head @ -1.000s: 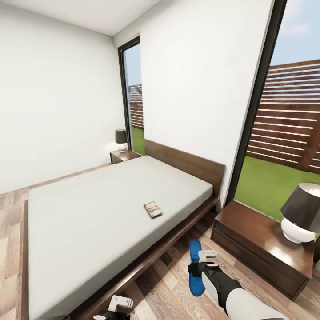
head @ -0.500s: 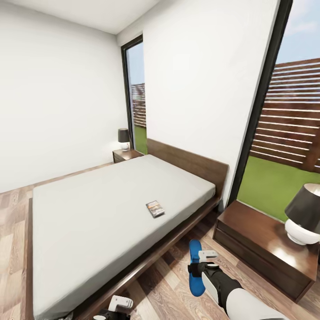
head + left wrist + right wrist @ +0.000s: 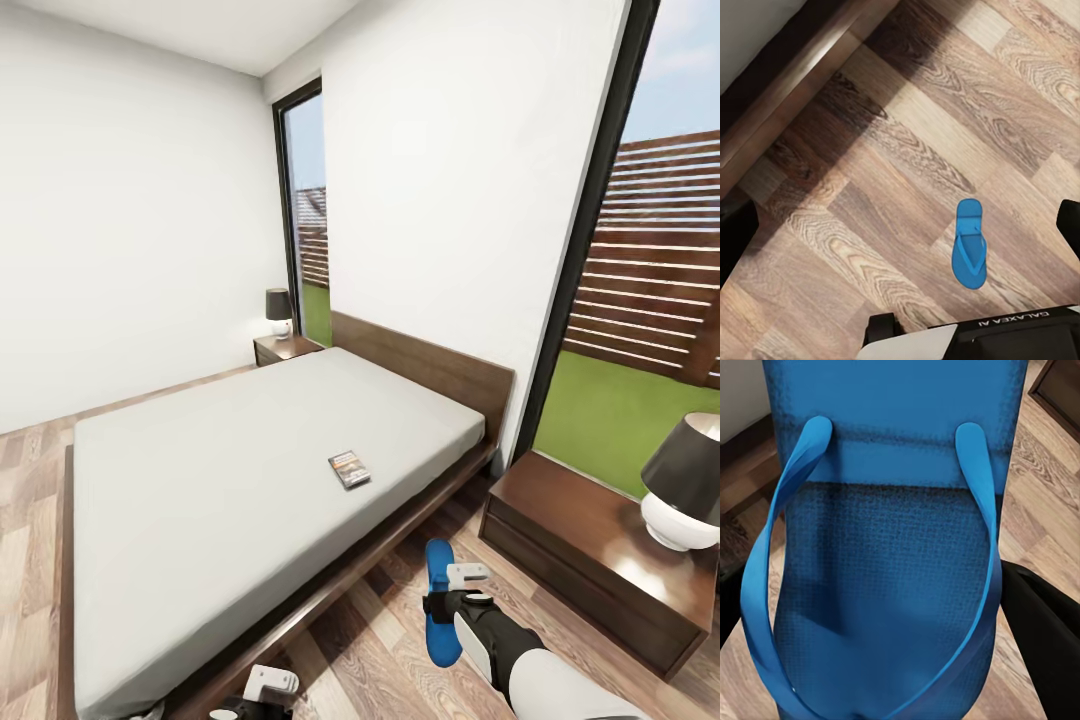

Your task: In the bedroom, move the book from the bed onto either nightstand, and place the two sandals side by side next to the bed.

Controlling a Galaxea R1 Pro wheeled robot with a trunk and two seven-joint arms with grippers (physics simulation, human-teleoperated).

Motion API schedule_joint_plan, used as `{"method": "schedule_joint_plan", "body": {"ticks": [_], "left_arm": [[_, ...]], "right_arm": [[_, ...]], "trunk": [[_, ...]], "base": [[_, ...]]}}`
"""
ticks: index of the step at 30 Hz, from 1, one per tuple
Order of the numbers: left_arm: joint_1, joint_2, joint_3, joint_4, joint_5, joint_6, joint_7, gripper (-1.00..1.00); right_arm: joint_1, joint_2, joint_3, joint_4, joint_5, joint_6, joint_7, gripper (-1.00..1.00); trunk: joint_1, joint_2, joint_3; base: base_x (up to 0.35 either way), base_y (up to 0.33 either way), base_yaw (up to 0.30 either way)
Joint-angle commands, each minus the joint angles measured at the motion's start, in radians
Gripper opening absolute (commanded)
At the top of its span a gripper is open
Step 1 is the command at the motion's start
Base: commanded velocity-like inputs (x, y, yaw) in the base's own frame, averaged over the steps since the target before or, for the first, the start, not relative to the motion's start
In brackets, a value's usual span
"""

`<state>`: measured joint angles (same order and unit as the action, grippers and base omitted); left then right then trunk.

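The book [image 3: 349, 468] lies on the pale-grey mattress of the bed [image 3: 230, 480], near its side edge. My right gripper [image 3: 446, 604] is shut on one blue sandal [image 3: 436, 566], held over the floor between the bed and the near nightstand [image 3: 575, 525]. In the right wrist view that sandal [image 3: 885, 585] looms close, with its strap showing and a black finger [image 3: 1042, 622] beside it. The other sandal [image 3: 969, 244] lies flat on the wood floor, away from the bed frame [image 3: 787, 112]. My left gripper [image 3: 266, 690] hangs low by the bed's side, open and holding nothing.
A lamp with a dark shade [image 3: 685, 480] stands on the near nightstand. A second nightstand [image 3: 285, 348] with a small lamp [image 3: 278, 310] sits at the bed's far side. Tall windows flank the headboard. A strip of wood floor [image 3: 370, 650] runs between bed and nightstand.
The whole picture shifted slightly a second ago, so the camera moved. The book, the sandals and both grippers hold the same places.
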<state>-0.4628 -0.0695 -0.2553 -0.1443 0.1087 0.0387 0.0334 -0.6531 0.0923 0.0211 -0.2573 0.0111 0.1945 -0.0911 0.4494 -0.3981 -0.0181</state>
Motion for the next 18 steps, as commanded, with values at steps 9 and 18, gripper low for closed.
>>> {"method": "schedule_joint_plan", "body": {"ticks": [9,18], "left_arm": [[0.000,0.001,-0.009,-0.001,0.011,0.004,0.003,1.00],[0.000,0.003,-0.009,-0.001,0.011,0.005,0.002,1.00]], "right_arm": [[0.000,0.001,0.002,-0.002,0.001,0.006,-0.004,-1.00],[0.000,0.001,0.002,-0.002,0.001,0.006,-0.004,-1.00]], "trunk": [[0.001,-0.002,-0.002],[0.001,-0.002,-0.002]], "base": [[0.000,-0.008,0.000],[0.042,-0.037,0.000]]}}
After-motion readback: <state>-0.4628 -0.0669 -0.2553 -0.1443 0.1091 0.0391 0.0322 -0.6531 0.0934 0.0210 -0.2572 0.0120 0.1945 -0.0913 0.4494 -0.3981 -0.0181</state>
